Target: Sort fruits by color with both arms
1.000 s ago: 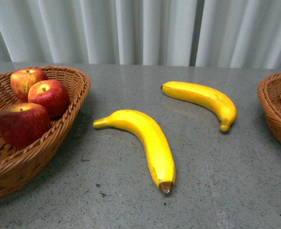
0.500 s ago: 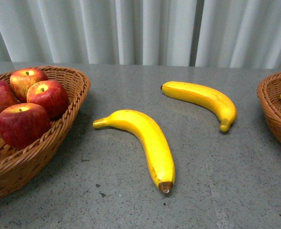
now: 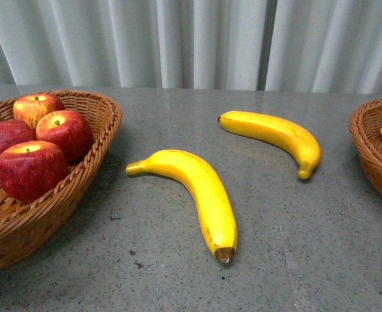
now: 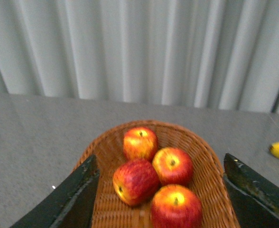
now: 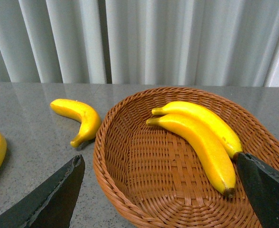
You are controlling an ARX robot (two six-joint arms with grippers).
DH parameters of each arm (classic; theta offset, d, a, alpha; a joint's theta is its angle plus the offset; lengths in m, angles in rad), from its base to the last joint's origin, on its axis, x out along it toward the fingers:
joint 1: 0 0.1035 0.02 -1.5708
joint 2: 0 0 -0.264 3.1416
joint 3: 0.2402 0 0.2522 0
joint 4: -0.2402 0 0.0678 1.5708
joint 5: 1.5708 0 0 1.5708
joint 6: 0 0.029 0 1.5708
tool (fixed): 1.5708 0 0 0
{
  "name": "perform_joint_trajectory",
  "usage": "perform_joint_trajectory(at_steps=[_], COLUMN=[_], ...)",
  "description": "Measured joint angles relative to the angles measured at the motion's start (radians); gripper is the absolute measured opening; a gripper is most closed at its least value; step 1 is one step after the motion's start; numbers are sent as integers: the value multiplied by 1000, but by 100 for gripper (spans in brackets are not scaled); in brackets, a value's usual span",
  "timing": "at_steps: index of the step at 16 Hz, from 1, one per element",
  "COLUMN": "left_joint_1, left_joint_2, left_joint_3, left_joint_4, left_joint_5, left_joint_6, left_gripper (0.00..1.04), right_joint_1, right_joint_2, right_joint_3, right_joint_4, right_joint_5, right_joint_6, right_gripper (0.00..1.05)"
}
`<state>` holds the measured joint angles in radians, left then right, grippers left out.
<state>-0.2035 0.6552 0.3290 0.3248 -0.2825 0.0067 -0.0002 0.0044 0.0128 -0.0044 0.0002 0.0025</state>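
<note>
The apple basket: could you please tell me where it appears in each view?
Front view: apple basket at the left edge, partly cut off.
Left wrist view: low in the middle of the picture, holding four apples.
Right wrist view: not in it; only the banana basket shows.
Shared landmark: the white curtain at the back.

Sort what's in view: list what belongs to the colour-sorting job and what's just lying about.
Belongs to the job:
red apples, four in the left basket
near banana and far banana, loose on the table
sorted bananas, two in the right basket

Just there:
white curtain
</note>
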Motion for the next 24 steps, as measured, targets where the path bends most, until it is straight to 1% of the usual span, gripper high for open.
perform_joint_trajectory(at_steps=[1,2,4,5,6,7,8,9,10,11,20,23,24], left_joint_1=[27,42,66,69,77,90,114,188,211,206,203,203,203], left_joint_2=[-50,-80,-118,-122,-135,-156,-185,-216,-234,-262,-444,-487,-578], left_joint_3=[-58,-91,-123,-127,-139,-158,-182,-203,-215,-229,-315,-315,-314], left_joint_4=[-3,-3,5,4,4,2,-7,-15,-21,-30,-123,-155,-306], left_joint_5=[63,103,146,148,154,166,192,269,264,282,282,282,285], left_joint_6=[-1,-2,-2,-2,-2,-2,-3,-6,-6,-6,-6,-6,-5], left_gripper=[66,57,39,37,31,22,10,1,1,1,1,1,1], right_joint_1=[0,0,0,0,0,0,0,0,0,0,0,0,0], right_joint_2=[0,0,0,0,0,0,0,0,0,0,0,0,0], right_joint_3=[0,0,0,0,0,0,0,0,0,0,0,0,0], right_joint_4=[0,0,0,0,0,0,0,0,0,0,0,0,0], right_joint_5=[0,0,0,0,0,0,0,0,0,0,0,0,0], right_joint_6=[0,0,0,0,0,0,0,0,0,0,0,0,0], right_gripper=[98,98,98,98,98,98,98,98,98,98,98,98,98])
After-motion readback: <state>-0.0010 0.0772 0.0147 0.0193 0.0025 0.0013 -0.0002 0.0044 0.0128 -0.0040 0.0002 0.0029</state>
